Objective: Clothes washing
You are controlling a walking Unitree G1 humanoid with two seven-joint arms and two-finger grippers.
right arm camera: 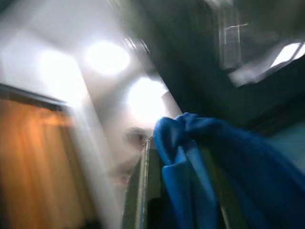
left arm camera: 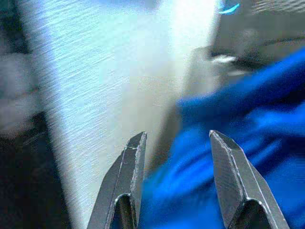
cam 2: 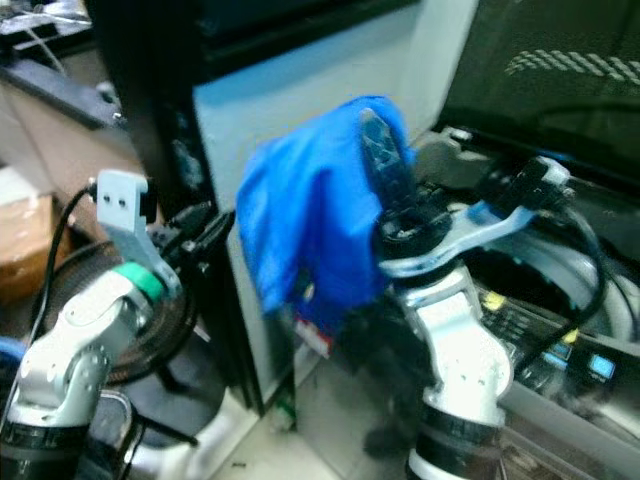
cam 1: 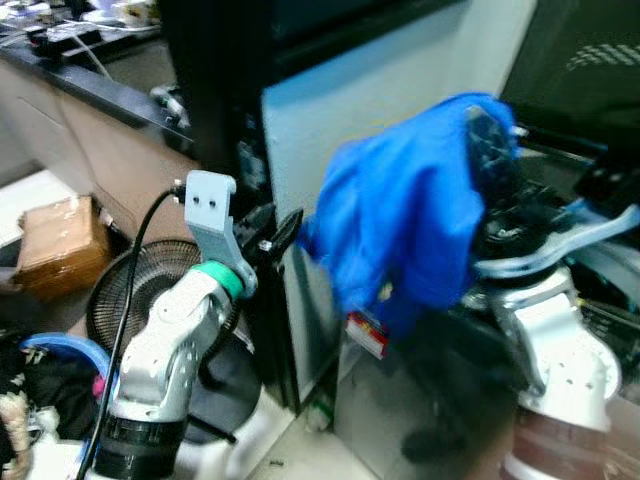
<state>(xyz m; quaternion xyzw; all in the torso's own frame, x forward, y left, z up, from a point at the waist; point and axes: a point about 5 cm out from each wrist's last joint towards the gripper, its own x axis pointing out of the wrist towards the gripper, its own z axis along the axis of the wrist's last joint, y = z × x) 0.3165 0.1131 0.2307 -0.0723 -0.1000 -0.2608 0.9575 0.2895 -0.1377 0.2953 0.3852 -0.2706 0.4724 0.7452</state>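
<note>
A bright blue garment [cam 1: 400, 210] hangs bunched and raised at chest height in front of a white panel [cam 1: 330, 110]. My right gripper [cam 1: 490, 150] points upward with the garment draped over it, shut on the cloth [right arm camera: 190, 157]. My left gripper [cam 1: 285, 235] is open just beside the garment's left edge, and in the left wrist view the blue cloth [left arm camera: 228, 162] lies right behind its spread fingers [left arm camera: 126, 167]. The washing machine [cam 2: 560, 310] with its dark tub opening and lit control panel sits low at the right, under my right arm.
A round floor fan [cam 1: 150, 285] stands behind my left arm. A cardboard box [cam 1: 60, 240] lies at the left, below a dark counter [cam 1: 90, 85]. A blue-rimmed basket [cam 1: 60, 350] with dark clothes sits at the lower left. A tall black post [cam 1: 215, 90] rises beside the white panel.
</note>
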